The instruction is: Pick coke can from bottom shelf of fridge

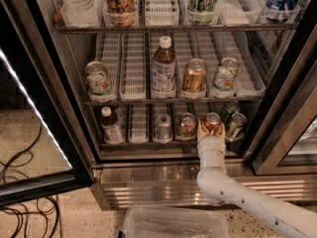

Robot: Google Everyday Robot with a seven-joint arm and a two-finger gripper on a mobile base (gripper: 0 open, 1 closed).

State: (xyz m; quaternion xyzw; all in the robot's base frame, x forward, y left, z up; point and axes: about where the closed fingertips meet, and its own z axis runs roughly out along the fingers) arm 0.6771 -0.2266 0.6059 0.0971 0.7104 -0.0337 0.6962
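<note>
The fridge point(89, 170) stands open, its black-framed glass door swung out to the left. On the bottom shelf point(133, 144) the red coke can point(212, 122) with a silver top stands right of centre. My gripper point(211, 131) reaches in from the lower right on its white arm, with a tan finger on each side of the can's lower body. The jaws sit close against the can. The can stands upright on the rack.
A copper-brown can point(186, 125), a silver can point(163, 127) and a small bottle point(112, 125) stand left of the coke can; green cans point(235, 124) stand right of it. A clear plastic bin point(173, 223) sits on the floor. Black cables point(20, 182) lie at left.
</note>
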